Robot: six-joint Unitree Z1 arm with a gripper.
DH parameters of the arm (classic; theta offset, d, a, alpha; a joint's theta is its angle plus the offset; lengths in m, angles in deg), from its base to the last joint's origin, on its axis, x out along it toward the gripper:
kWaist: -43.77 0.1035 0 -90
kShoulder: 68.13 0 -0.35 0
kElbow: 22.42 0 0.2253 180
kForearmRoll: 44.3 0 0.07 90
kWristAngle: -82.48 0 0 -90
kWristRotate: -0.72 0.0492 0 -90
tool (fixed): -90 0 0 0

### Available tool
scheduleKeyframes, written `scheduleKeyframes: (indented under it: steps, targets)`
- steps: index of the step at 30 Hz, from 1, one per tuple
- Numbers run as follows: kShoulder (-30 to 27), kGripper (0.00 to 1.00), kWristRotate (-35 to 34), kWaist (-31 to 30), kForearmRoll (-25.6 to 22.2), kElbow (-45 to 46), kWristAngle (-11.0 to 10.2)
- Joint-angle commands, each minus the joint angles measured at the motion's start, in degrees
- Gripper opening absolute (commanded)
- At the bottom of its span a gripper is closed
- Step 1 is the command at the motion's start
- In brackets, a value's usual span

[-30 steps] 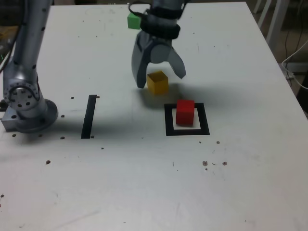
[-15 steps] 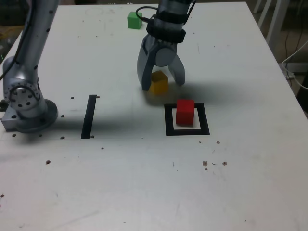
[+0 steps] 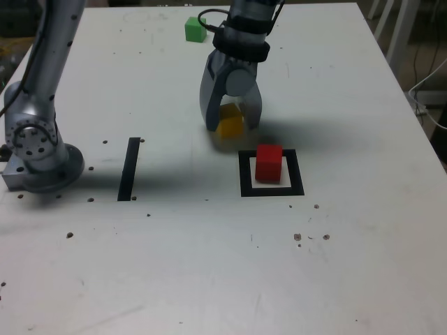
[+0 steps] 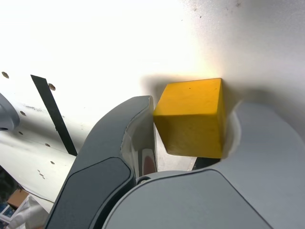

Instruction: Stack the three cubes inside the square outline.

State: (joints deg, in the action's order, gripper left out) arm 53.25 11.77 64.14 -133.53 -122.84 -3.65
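The yellow cube (image 3: pixel 229 126) (image 4: pixel 193 117) rests on the white table just behind the square outline (image 3: pixel 245 174). My gripper (image 3: pixel 232 128) (image 4: pixel 190 109) stands over it, pointing down, and its two fingers (image 4: pixel 138 129) press against opposite sides of the cube. The red cube (image 3: pixel 269 162) sits inside the outline, toward its far edge. The green cube (image 3: pixel 195 29) lies alone near the table's far edge, to the exterior view's left of the arm.
A straight black strip (image 3: pixel 130 167) (image 4: pixel 52 114) lies on the table at the exterior view's left. The arm's silver base (image 3: pixel 38 150) stands beyond it at the table's left edge. Small dark specks dot the tabletop.
The gripper came down around the yellow cube and its jaws closed from wide open onto the cube's sides. The cubes have not shifted.
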Motion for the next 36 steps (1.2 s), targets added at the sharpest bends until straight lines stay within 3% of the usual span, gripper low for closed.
scheduleKeyframes:
  steps: [1,10,18,27,36]
  targets:
    - [-0.30,0.28,0.11,-0.08,-0.11,0.04,-0.42]
    - [-5.41,0.28,0.11,-3.35,-1.41,-1.18,-3.23]
    - [-8.17,0.28,-0.28,-9.78,-5.14,-5.49,-4.05]
    - [-8.01,0.28,-2.03,-16.78,-9.02,-10.54,-4.02]
    - [-4.20,0.28,-3.11,-22.75,-12.07,-15.73,-3.66]
